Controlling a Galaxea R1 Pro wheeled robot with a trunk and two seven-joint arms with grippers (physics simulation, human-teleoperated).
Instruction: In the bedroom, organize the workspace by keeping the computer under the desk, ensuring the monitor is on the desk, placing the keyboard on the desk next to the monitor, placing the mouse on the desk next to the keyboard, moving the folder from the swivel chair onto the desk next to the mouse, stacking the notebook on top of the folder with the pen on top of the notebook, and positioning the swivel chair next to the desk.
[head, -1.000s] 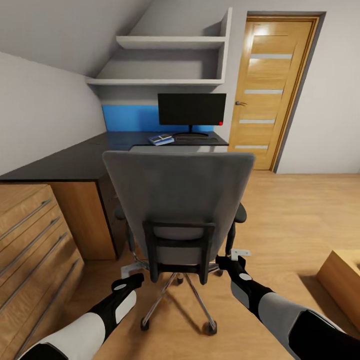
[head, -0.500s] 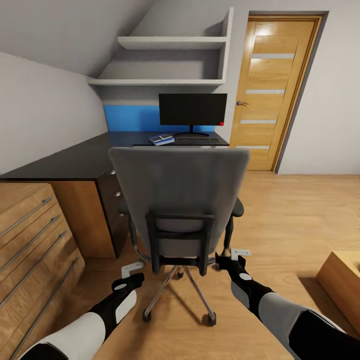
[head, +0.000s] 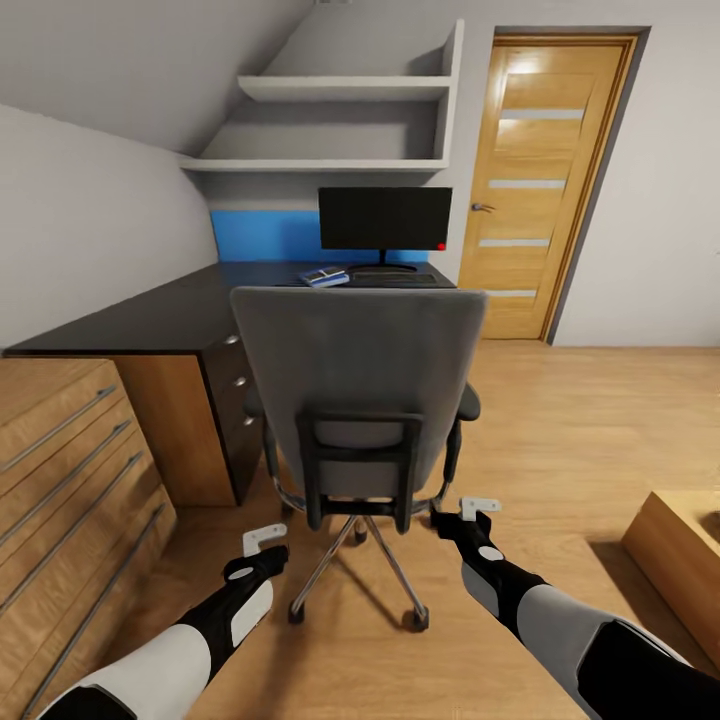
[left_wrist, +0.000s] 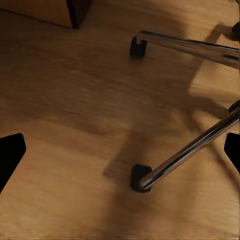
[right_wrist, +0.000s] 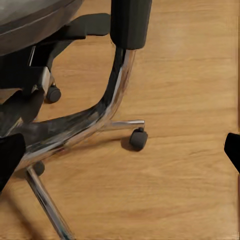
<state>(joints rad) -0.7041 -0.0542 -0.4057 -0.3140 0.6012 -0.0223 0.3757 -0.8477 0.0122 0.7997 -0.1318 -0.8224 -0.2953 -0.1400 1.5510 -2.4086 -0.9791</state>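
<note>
The chair (head: 360, 400) stands on the wood floor (head: 600, 420) with its back toward the camera, just off the desk's (head: 150, 320) front edge, beside the drawers; open floor runs right toward the door (head: 540, 180). The monitor (head: 385, 220) and keyboard (head: 392, 280) sit at the desk's far end against the blue panel. Both grippers, left (head: 264, 539) and right (head: 478, 505), hang with fingers apart, holding nothing, near the chrome base (left_wrist: 185, 150).

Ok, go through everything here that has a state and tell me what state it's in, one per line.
swivel chair: upright, back toward the camera, short of the desk
monitor: upright on the desk, screen dark
door: closed
chest drawers: closed
left gripper: open, empty
right gripper: open, empty
</note>
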